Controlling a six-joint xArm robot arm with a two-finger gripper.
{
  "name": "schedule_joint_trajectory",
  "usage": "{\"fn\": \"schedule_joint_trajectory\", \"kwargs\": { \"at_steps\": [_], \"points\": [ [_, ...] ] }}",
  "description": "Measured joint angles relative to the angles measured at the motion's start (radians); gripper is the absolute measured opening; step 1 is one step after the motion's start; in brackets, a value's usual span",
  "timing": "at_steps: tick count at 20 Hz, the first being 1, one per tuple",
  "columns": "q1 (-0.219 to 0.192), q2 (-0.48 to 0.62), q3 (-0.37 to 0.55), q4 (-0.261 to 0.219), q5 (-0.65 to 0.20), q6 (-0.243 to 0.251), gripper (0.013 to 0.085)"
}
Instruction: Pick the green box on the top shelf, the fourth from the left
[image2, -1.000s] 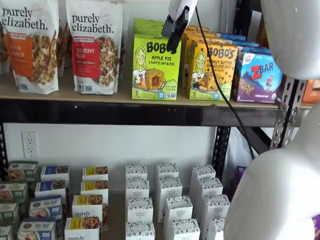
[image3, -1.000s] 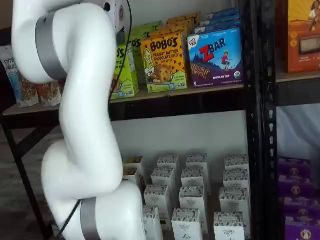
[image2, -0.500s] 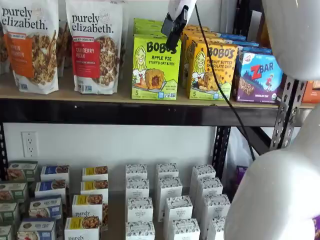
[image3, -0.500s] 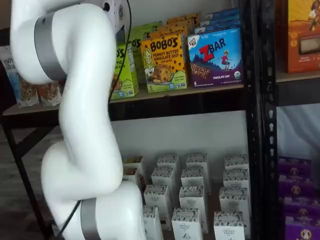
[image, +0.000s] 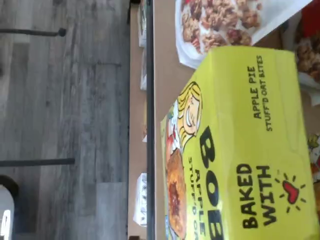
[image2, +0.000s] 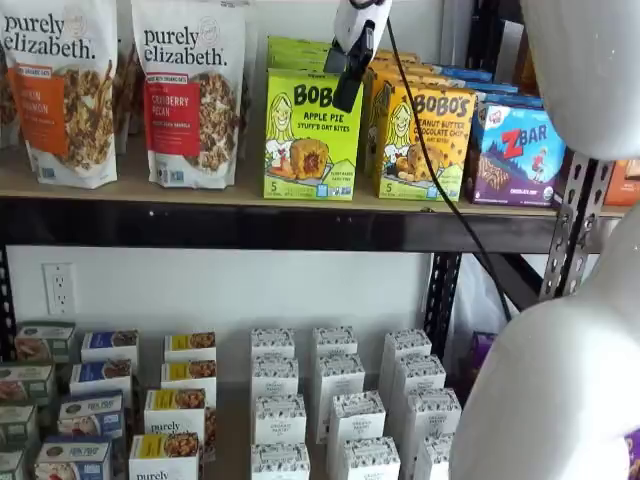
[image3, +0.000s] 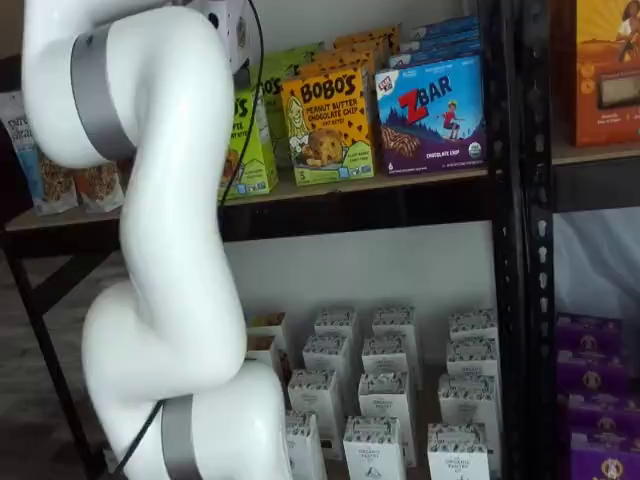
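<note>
Nearest me: white arm fills the foreground, btwn me and the rack.

Gripper hangs in front of the green box, at its upper right corner as seen in a shelf view. Only a black finger shows there, side-on, so no gap visible in the pics; jaws should be at their widest and nothing is in them → taken as open, empty.

Green box: upright on the top shelf, front row, near the front rail. Ref = green box: yellow-orange Bobo's box just beside it on one side, w/ blue ZBar box beyond that; granola bag on the other side. More green boxes behind it.

Wrist view: green box lid + front face fill the lower right of the pic, so cam is close above it.

Status: approach looks nearly done. Box untouched, on the board. Left: straddle box, close, lift out.
</note>
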Motion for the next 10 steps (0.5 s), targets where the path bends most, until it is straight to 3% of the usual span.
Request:
{"fn": "schedule_joint_trajectory", "kwargs": {
  "at_steps": [10],
  "points": [
    [0.016, -0.005, 0.013, -0.011, -0.009, 0.013, 0.085]
  ]
}}
